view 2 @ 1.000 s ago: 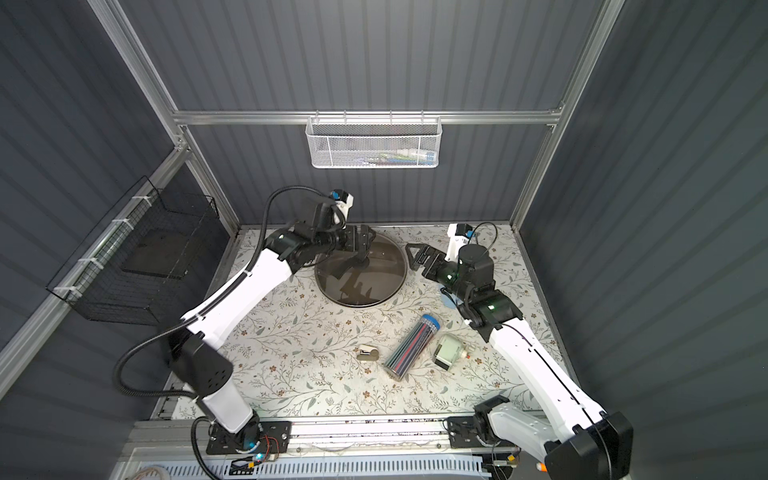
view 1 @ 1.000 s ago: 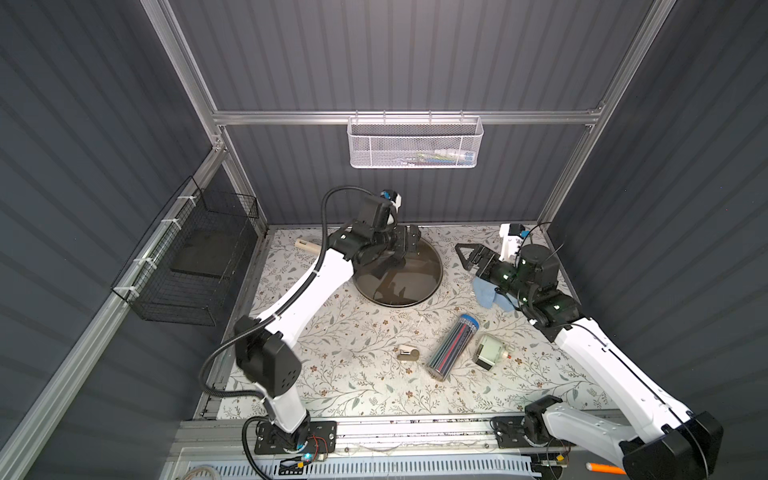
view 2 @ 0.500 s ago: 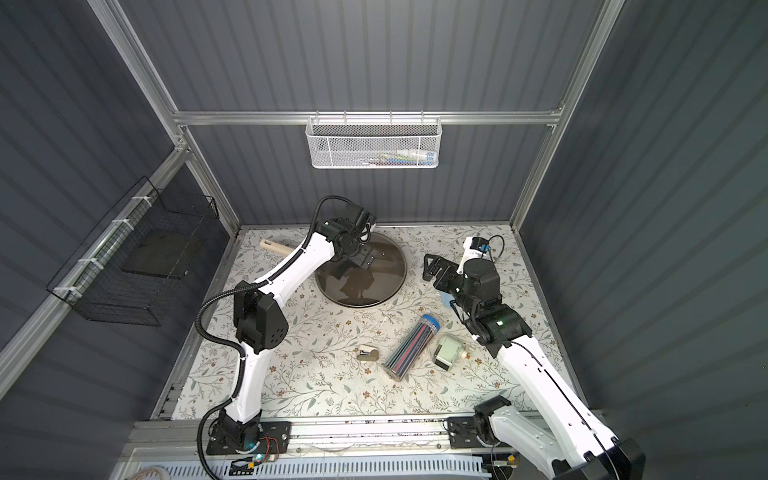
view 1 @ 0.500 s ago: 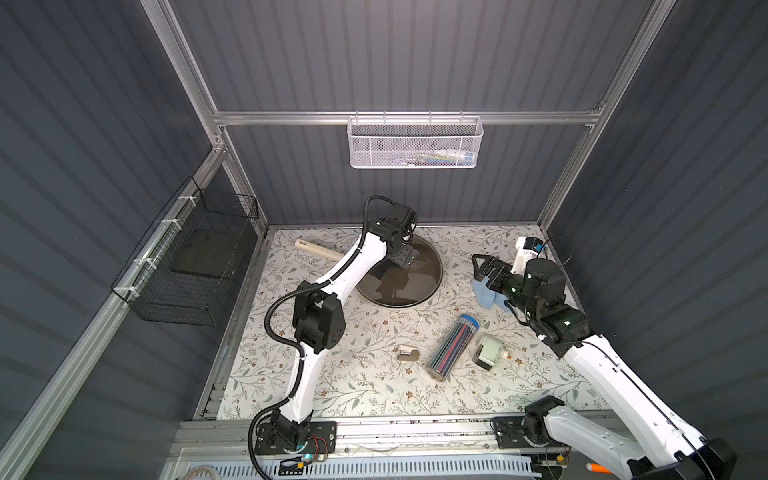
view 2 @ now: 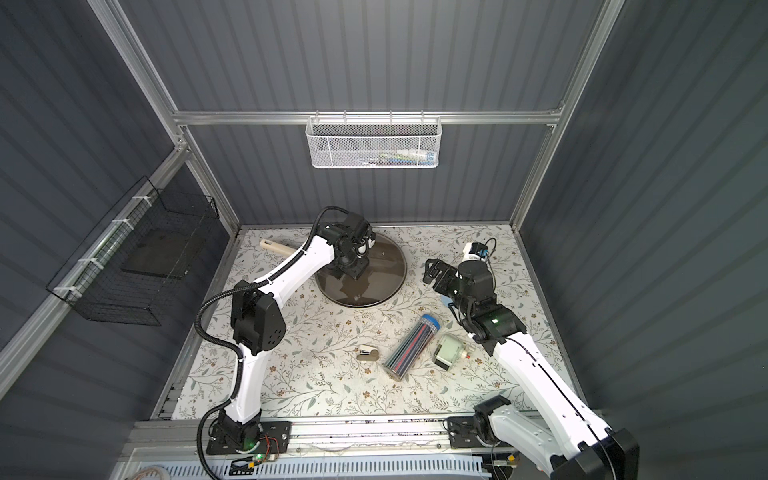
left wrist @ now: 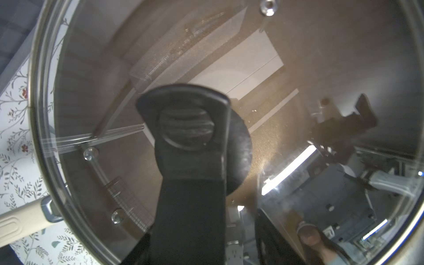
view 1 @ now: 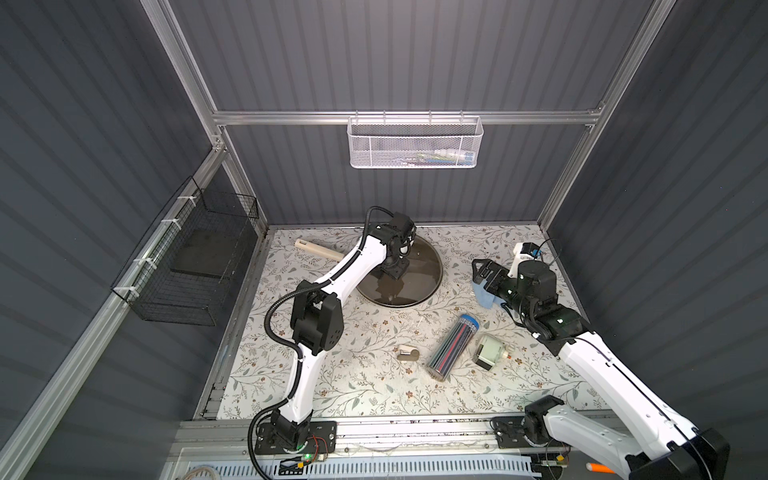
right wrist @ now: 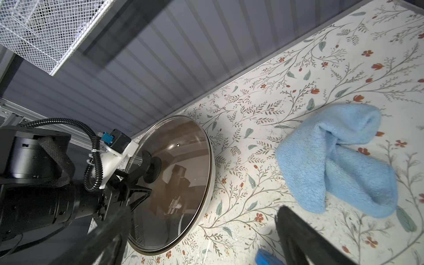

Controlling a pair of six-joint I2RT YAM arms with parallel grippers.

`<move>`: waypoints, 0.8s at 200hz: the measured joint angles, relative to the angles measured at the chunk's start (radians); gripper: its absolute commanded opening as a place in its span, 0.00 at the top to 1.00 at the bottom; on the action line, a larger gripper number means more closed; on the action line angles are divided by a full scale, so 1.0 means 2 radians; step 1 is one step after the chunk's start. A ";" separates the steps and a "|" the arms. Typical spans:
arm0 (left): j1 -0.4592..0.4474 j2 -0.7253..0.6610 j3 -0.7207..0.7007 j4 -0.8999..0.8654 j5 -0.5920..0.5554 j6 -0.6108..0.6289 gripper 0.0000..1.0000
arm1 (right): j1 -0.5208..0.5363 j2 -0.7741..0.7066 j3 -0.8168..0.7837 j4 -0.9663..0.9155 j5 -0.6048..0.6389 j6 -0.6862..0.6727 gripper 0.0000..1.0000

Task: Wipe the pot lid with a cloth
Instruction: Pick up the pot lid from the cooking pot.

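The left jaws (view 1: 392, 270) sit at the black handle of the one pot lid (view 1: 419, 266), but I cannot tell whether they clench it. The right jaws (view 1: 478, 274) are spread wide, released, well above the one blue cloth (right wrist: 332, 160). The lid lies on a pan (view 1: 316, 250) at 12 o'clock on the surface (view 1: 353, 382), and the cloth lies at 2 o'clock. At 5 o'clock lie one pencil tube (view 1: 451, 347), one small motor (view 1: 490, 351) and one clip (view 1: 408, 353), well apart from the lid.
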State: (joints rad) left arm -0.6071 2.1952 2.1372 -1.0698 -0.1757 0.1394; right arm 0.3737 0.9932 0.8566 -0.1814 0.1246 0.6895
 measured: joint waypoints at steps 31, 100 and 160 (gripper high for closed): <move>0.007 0.016 0.028 -0.005 0.002 0.003 0.52 | 0.000 0.004 0.000 0.000 0.000 0.005 0.01; 0.010 0.037 0.059 -0.012 0.013 0.004 0.84 | 0.000 0.018 0.000 0.001 0.000 0.011 0.01; 0.010 0.004 0.013 0.026 0.019 -0.010 1.00 | 0.000 0.028 0.000 0.005 0.003 0.012 0.01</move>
State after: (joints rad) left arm -0.5861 2.2032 2.1639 -1.0183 -0.1375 0.1188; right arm 0.3733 1.0489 0.8570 -0.1722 0.1299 0.7139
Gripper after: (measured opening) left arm 0.330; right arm 0.991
